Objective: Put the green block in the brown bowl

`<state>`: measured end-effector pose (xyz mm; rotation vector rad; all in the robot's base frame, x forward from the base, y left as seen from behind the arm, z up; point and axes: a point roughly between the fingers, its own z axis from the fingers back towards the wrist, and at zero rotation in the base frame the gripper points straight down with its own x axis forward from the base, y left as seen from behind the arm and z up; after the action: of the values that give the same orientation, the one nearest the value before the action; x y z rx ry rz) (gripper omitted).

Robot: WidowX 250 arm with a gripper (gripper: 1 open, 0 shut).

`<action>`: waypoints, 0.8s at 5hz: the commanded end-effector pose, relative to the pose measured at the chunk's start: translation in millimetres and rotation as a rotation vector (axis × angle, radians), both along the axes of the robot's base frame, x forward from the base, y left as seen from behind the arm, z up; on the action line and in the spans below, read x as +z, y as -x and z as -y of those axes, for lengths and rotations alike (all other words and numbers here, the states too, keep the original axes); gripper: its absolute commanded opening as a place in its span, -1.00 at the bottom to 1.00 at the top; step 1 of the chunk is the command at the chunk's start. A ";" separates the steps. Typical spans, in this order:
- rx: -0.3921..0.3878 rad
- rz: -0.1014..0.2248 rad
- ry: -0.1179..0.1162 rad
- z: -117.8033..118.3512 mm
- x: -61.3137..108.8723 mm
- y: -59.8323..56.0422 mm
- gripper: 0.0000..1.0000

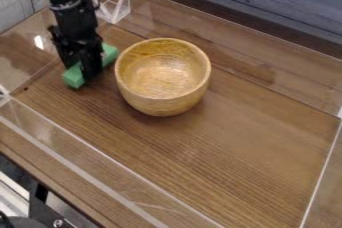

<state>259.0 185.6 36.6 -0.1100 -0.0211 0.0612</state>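
Note:
The brown bowl (162,101) stands on the wooden table, left of centre, with nothing inside it. Just left of it lies the green block (74,76), a small bright green bar with both ends showing on either side of the fingers. My black gripper (83,69) points straight down and is shut on the middle of the block. Its fingers (91,60) hide the block's centre. The block is close to the bowl's left wall but apart from it. I cannot tell whether it rests on the table or hangs just above it.
Clear plastic walls (80,157) fence the wooden table (241,142) on the front, left and back. A small clear upright panel (122,5) stands behind the gripper. Dark boards run along the back.

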 end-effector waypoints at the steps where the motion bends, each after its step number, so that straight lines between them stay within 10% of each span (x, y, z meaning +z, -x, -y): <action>1: 0.098 0.099 -0.049 -17.1 48.9 -7.0 -1.00; 4: 0.013 0.175 0.018 68.1 92.3 -15.8 -1.00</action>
<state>273.5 115.7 114.5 -0.1535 -0.1500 0.0614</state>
